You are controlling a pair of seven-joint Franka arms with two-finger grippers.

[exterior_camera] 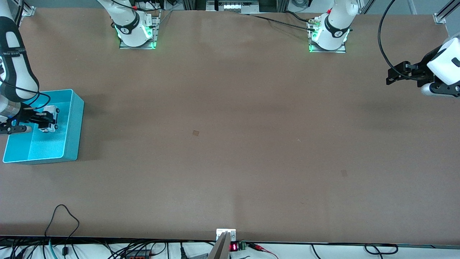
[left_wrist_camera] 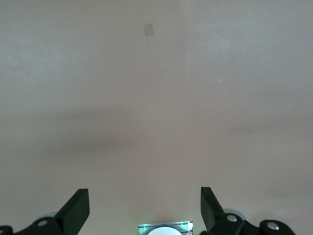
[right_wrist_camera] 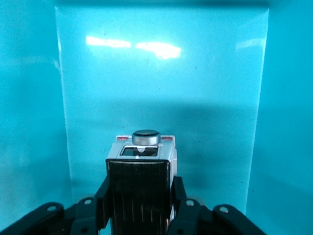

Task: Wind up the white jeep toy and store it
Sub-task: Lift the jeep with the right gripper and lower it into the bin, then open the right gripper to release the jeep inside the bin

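White jeep toy (exterior_camera: 49,118) pinched in right gripper (exterior_camera: 44,119) fingers, over turquoise bin (exterior_camera: 73,124) at right arm's table end — left gripper (left_wrist_camera: 145,208) waiting, fingers spread wide, holding nothing, above bare table (exterior_camera: 230,144).

Not much here can be read. A small display (exterior_camera: 233,247) at the middle of the bench's edge nearest the front camera glows with red digits, too small to make out. The right arm's link (exterior_camera: 14,53), over the bench's corner at the right arm's end, carries a line of dark lettering that cannot be read, and each robot base bears a round emblem on its dark band, one (exterior_camera: 125,30) and the other (exterior_camera: 339,34).
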